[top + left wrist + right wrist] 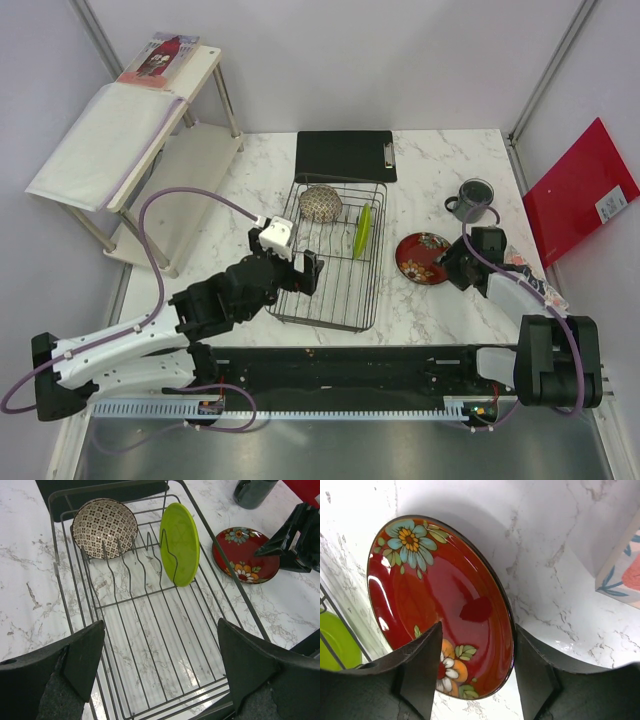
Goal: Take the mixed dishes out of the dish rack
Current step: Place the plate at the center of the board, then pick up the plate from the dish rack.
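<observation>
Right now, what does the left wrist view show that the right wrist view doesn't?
Only the left wrist view: the patterned bowl leaning in the dish rack, and the dark mug. Only the right wrist view: the corner of a patterned box. Both: the red floral plate on the marble table and the lime-green plate in the rack.

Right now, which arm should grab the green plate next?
Left. The left gripper hovers open over the dish rack, facing the lime-green plate. The right gripper sits outside it, at the dark red plate.
</observation>
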Controlling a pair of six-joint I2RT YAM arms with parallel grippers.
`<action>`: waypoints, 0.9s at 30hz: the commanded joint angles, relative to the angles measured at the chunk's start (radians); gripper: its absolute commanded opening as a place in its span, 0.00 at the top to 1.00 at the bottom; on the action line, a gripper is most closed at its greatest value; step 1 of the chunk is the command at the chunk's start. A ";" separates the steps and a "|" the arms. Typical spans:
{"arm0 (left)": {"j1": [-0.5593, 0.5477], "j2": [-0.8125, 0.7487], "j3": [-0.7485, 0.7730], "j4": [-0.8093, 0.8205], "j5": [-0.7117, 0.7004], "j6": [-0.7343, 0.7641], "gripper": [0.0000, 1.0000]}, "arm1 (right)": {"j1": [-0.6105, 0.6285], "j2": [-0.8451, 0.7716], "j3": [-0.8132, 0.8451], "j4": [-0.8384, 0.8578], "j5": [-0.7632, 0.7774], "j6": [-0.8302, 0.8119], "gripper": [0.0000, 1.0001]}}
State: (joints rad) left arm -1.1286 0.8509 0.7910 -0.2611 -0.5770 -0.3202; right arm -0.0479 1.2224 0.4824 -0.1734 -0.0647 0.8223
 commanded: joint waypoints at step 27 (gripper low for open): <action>0.041 0.519 0.279 0.250 0.073 0.349 0.01 | 0.002 -0.600 0.071 -0.328 -0.228 -0.114 0.37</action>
State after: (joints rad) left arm -1.1217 1.2881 0.9623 -0.1635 -0.5655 -0.1471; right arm -0.0479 0.6109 0.5304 -0.5209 -0.2520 0.7097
